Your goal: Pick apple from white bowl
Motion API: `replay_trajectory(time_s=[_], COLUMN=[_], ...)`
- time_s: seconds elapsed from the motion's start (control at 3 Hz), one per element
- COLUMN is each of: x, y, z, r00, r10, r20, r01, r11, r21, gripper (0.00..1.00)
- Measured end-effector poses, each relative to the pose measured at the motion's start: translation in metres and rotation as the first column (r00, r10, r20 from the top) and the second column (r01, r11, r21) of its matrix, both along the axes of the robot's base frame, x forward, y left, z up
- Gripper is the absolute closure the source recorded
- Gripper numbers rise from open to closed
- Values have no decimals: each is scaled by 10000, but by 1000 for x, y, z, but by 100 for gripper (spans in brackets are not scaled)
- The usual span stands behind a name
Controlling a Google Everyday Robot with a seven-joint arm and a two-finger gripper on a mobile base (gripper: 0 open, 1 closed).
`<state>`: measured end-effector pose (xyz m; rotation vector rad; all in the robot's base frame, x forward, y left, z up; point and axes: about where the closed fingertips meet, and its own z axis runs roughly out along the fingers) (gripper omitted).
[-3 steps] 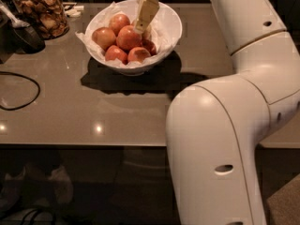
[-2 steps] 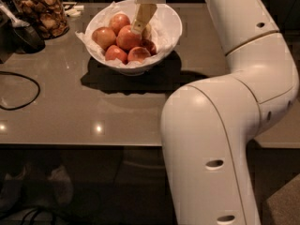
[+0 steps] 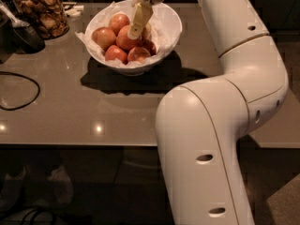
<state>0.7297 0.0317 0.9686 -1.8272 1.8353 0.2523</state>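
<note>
The white bowl (image 3: pixel 171 21), lined with crumpled white paper, stands at the back of the grey table and holds several red-yellow apples. My gripper (image 3: pixel 136 26) reaches down into the bowl from above. Its cream tip rests on or just over the middle apple (image 3: pixel 124 41). Other apples lie around it: one at the left (image 3: pixel 103 36), one at the back (image 3: pixel 119 21) and two at the front (image 3: pixel 138 55). The gripper hides part of the apples on the right.
A glass jar of brown snacks (image 3: pixel 40 11) stands at the back left, next to a dark object (image 3: pixel 21 34). A black cable (image 3: pixel 21 91) loops on the table's (image 3: pixel 93 111) left side. My large white arm (image 3: pixel 220 125) fills the right foreground.
The gripper has sunk slightly lower and to the left over the middle apple. The arm's big foreground link has shifted left. Bowl and apples have not moved.
</note>
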Motion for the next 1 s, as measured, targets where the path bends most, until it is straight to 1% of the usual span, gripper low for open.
replay_trajectory(time_s=[0.33, 0.67, 1.0], x=[0, 0, 0], y=[5, 8, 5], z=[-7, -12, -20], r00=[9998, 9992, 9979], r10=[8, 46, -21], r20=[-215, -408, -649], r01=[-7, -41, 30], r11=[10000, 9999, 9999], r21=[76, 117, 127], gripper=[24, 28, 33])
